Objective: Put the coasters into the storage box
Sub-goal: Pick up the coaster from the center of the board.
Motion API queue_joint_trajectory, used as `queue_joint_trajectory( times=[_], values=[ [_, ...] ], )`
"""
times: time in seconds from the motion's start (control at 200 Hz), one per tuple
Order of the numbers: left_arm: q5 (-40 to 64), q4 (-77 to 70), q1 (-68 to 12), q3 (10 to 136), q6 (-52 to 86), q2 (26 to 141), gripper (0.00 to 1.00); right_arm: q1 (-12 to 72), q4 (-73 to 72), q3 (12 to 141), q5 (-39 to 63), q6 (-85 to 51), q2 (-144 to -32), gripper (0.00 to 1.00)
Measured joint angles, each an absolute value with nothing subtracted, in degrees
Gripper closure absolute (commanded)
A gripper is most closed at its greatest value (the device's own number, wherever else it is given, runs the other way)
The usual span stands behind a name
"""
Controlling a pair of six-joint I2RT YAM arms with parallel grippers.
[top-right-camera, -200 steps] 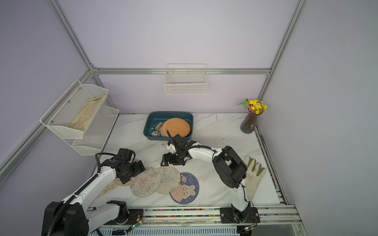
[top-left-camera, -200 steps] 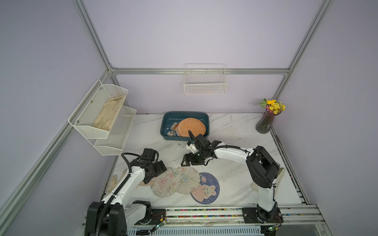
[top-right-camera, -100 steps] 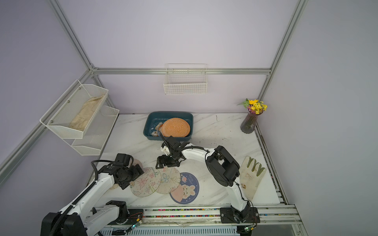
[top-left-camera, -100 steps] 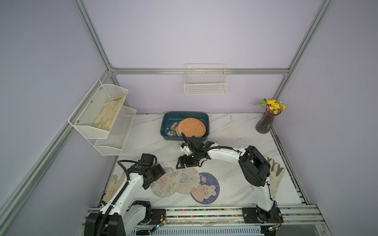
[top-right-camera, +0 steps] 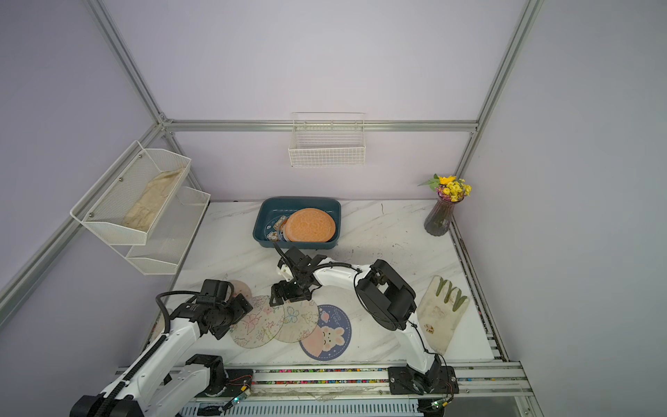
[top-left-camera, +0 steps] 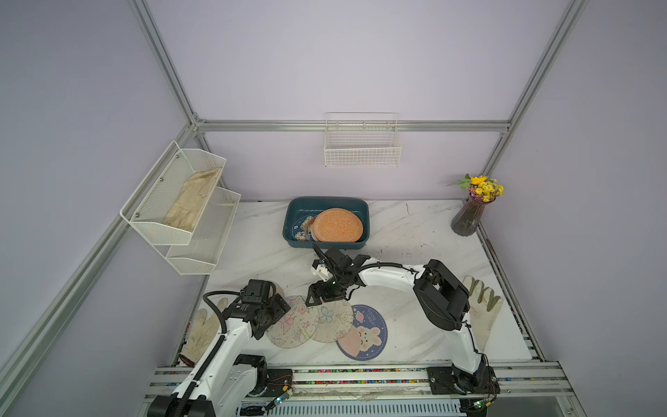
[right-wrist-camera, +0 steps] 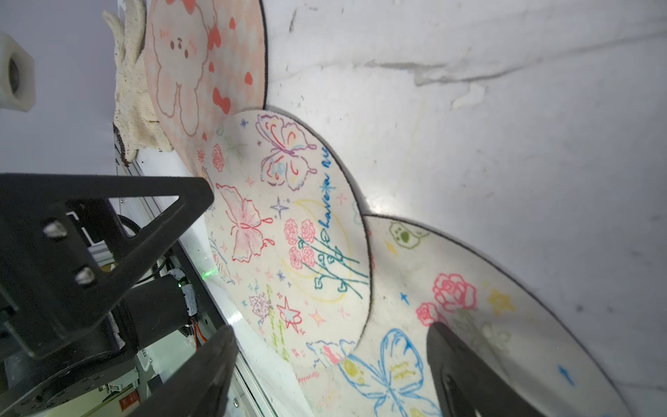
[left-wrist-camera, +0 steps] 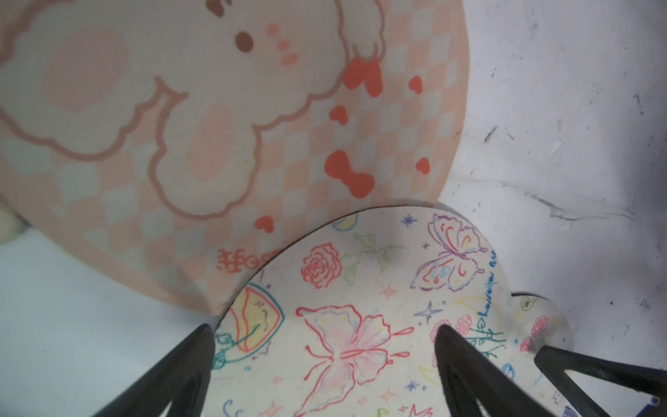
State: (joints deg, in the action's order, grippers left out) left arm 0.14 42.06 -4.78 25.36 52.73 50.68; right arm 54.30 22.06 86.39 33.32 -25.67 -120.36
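In front of the box (top-left-camera: 339, 244), the left pincer (left-wrist-camera: 321, 335) gapes empty over a butterfly coaster (left-wrist-camera: 343, 289). The right pincer (right-wrist-camera: 328, 326) gapes empty over the next coaster (right-wrist-camera: 469, 289).

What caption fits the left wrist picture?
Open left gripper over the butterfly coaster, which overlaps the pink bunny coaster.

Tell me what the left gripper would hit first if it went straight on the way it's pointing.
Most likely the cream round fabric coaster printed with butterflies and roses: the left gripper, jaws open, points down onto it. How far above it is unclear.
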Motion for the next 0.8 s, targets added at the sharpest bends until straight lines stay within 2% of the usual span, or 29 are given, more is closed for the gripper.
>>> queue_joint_trajectory(
  times=[0.365,0.795],
  values=[
    [-0.67,34.39,-4.14,23.62,52.75,52.1,0.09,55.05,22.06,86.39,33.19,-25.74,-120.66,0.18],
    [-0.84,34.81,-4.12,23.64,49.19,51.66,0.1,55.35,21.93,86.52,32.69,-26.57,-121.45,0.2]
  ],
)
